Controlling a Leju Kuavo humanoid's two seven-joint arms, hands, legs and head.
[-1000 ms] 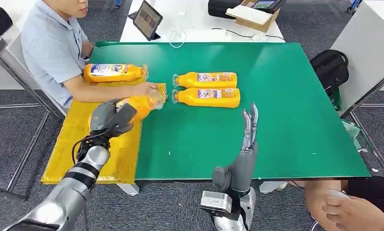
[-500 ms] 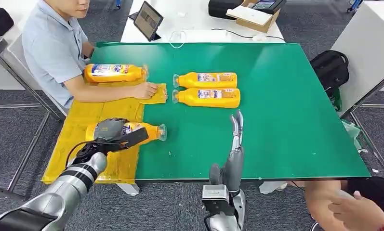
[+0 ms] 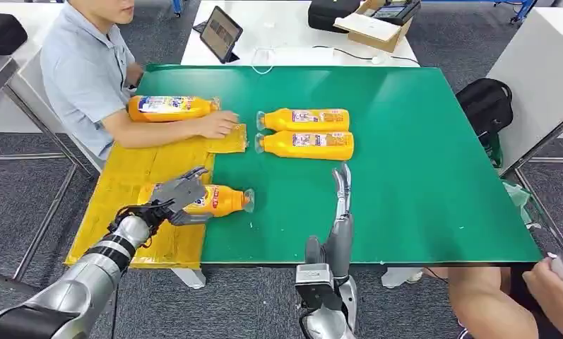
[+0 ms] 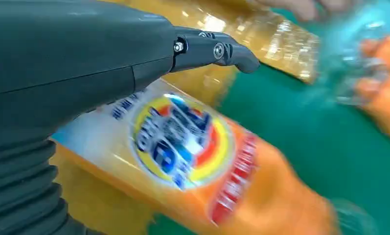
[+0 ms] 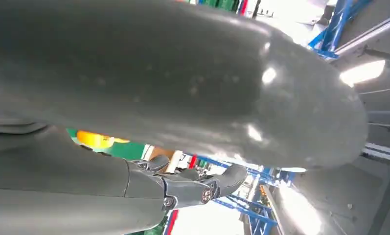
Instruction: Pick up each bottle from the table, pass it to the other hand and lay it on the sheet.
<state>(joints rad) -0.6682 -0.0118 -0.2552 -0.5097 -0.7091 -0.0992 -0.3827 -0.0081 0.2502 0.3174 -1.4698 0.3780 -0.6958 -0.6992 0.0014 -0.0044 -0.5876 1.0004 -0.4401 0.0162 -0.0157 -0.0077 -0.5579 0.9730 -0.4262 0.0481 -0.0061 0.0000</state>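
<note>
Released, one bottle (image 3: 218, 200) leaves left hand (image 3: 181, 193); four bottles total.

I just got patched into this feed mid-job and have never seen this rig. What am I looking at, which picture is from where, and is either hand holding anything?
It is a humanoid robot with two silver arms. The wide picture looks down from its head; the two close-ups come from cameras at its wrists.

On the green table lie two orange bottles side by side. A yellow sheet covers the table's left edge. On it lies one bottle near the seated person, whose hand rests on the sheet, and another bottle lies partly over its edge.

The left hand is over that bottle with fingers spread, seemingly not gripping. The right hand stands upright, holding nothing.
</note>
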